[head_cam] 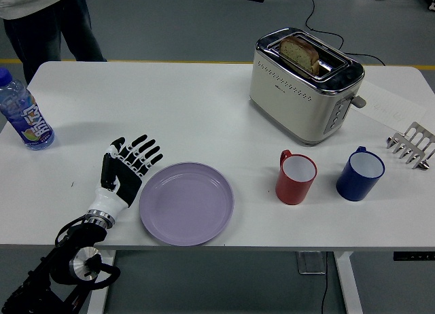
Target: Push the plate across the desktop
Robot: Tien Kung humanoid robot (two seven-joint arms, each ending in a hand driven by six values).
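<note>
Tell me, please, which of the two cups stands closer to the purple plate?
The red cup. It stands just right of the purple plate, with bare table between them. The blue cup is farther right, beyond the red one.

A pale lilac plate sits low in the frame on a white table. At lower left, the robot's left hand is black with white joints. A cream toaster with chrome trim holds brown bread at upper right. A red mug and a dark blue mug, both white inside, stand lower right. At left, a clear blue bottle carries a colourful label.
</note>
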